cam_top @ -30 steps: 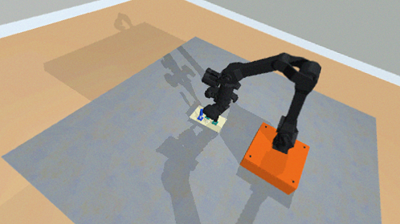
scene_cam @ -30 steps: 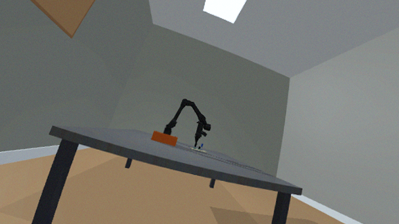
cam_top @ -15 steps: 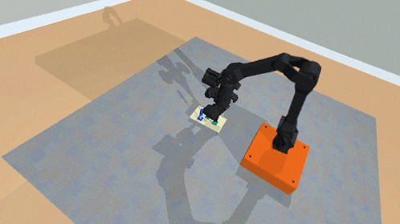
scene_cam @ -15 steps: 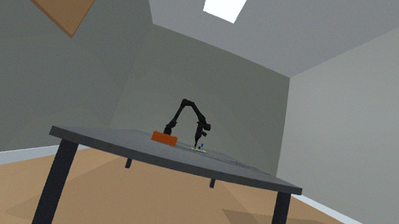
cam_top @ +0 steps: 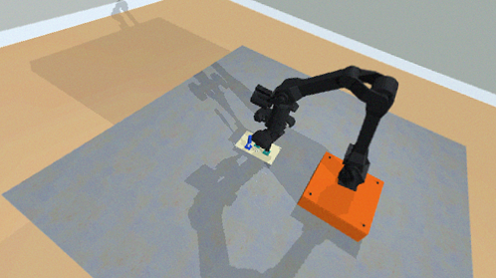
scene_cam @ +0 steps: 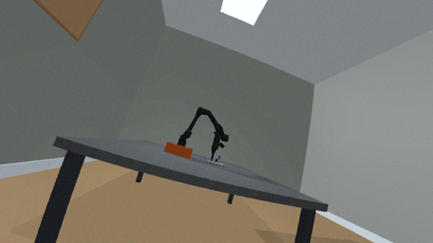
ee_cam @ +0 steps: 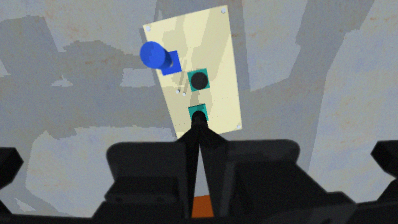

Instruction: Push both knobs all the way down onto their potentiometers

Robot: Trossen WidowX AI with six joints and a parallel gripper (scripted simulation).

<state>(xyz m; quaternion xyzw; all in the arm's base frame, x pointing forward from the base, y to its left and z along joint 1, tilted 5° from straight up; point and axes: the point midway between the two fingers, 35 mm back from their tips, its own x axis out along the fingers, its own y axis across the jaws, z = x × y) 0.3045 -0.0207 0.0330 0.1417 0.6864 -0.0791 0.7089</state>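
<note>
One knob point(ee_cam: 199, 116) at the board's point(ee_cam: 220, 50) lower edge, mid-frame, sits under the closed, empty gripper point(ee_cam: 199, 120), seemingly being pressed; the black knob point(ee_cam: 199, 80) above looks seated; the blue knob point(ee_cam: 154, 55) upper left stands tall; retreat remains.
</note>
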